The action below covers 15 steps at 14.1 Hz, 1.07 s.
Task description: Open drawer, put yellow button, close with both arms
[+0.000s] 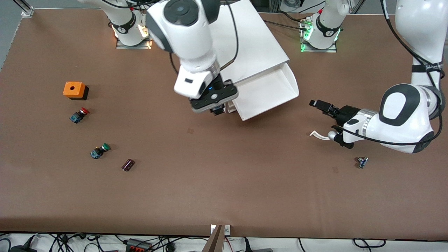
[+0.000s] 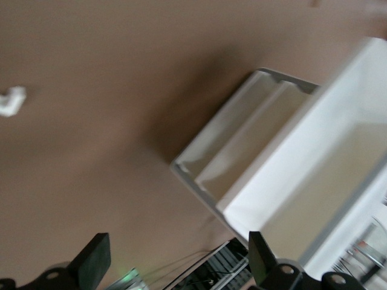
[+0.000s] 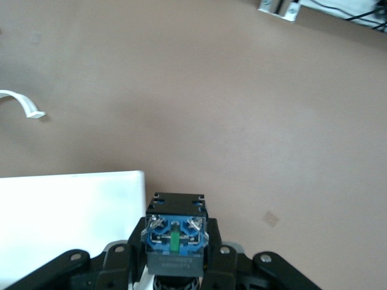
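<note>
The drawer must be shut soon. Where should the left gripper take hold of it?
Grip the drawer by its upright front wall, over the top rim from above: it stands open, and the open left gripper hangs beside it. The right gripper holds the yellow button.

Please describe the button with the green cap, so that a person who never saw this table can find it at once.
Start at the orange box toward the right arm's end of the table. Nearer to the front camera lies a red-capped button, and nearer still the green-capped button, beside a small dark cylinder. Only its round cap is green.
</note>
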### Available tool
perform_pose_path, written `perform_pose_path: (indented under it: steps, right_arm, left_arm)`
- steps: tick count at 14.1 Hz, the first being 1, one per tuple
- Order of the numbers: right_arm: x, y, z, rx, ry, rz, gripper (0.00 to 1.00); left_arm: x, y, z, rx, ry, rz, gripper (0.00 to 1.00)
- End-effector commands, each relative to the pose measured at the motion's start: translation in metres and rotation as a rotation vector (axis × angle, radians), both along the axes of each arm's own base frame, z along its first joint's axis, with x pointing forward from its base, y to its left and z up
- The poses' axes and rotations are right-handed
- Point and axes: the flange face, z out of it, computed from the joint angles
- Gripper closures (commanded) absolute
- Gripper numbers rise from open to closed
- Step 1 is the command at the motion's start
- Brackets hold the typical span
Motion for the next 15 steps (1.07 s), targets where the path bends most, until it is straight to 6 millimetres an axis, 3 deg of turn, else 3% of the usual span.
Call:
perform_pose_path:
  steps: [1,2,5,7,8,11,15]
  right_arm:
    - [-0.02,0.029,0.001,0.035,-0.008,-0.005,1.0]
    - [-0.028,0.044,-0.013,0.026,0.003,-0.005,1.0]
    - [-0.048,0.076,-0.022,0.066,-0.013,-0.009,1.0]
    - [-0.047,0.084,-0.037,0.075,-0.017,-0.004,1.0]
    - [-0.053,0.095,-0.047,0.086,-0.017,0.003,1.0]
    - [-0.067,0.117,-0.075,0.093,0.0,-0.013,1.0]
    - [-0.092,0.128,-0.102,0.002,0.076,-0.023,1.0]
  left_arm:
    - [0.005,-0.006,0.02,0.265,-0.031,0.036,0.0]
    - [0.009,-0.006,0.025,0.352,-0.063,0.058,0.0]
    - [0.011,-0.005,0.026,0.435,-0.057,0.124,0.0]
    - [0.025,0.013,0.037,0.447,-0.086,0.16,0.0]
    - [0.034,0.018,0.03,0.482,-0.1,0.151,0.0]
    - [0.039,-0.003,0.039,0.54,-0.159,0.104,0.0]
    - [0.044,-0.004,0.04,0.544,-0.186,0.141,0.0]
